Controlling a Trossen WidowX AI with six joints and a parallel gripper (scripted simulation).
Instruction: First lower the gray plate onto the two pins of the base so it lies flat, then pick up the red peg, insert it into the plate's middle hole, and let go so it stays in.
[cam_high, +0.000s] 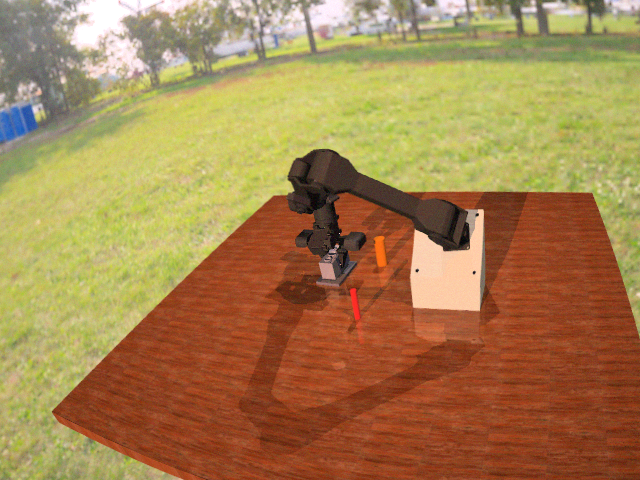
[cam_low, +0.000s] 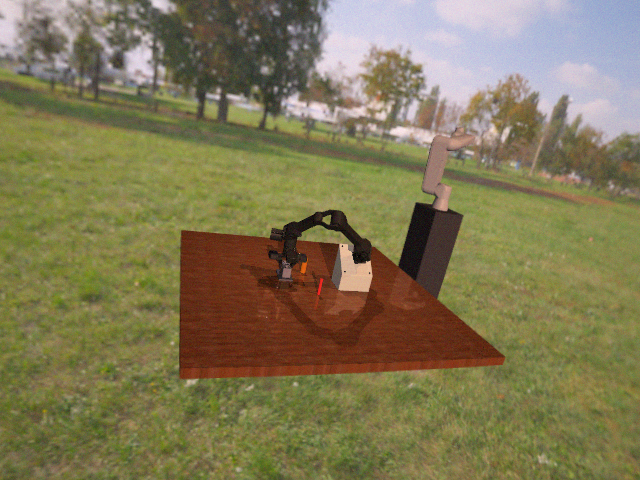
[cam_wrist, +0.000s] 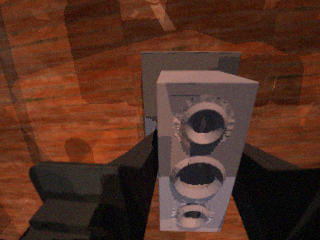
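The gray plate (cam_high: 328, 268) (cam_low: 285, 271) (cam_wrist: 172, 155), a thick block with three holes, is between the fingers of my gripper (cam_high: 333, 255) (cam_low: 286, 264) (cam_wrist: 187, 135), which is shut on it. The plate is upright-facing, its holes opening upward, very low over the flat gray base (cam_high: 327, 282) (cam_wrist: 175, 62). I cannot tell whether it rests flat on the base. The base's pins are hidden in the top and exterior views; a small pointed shape shows inside the plate's far hole in the wrist view. The red peg (cam_high: 355, 304) (cam_low: 320, 286) stands on the table apart from the base.
An orange cylinder (cam_high: 380, 252) (cam_low: 303, 267) stands on the wooden table (cam_high: 217, 361) (cam_low: 232, 330), near my gripper. A cream box (cam_high: 447, 284) (cam_low: 354, 276) stands under the arm's shoulder end. A second, pale arm (cam_low: 435, 165) stands on a dark pedestal (cam_low: 431, 242) beyond the table.
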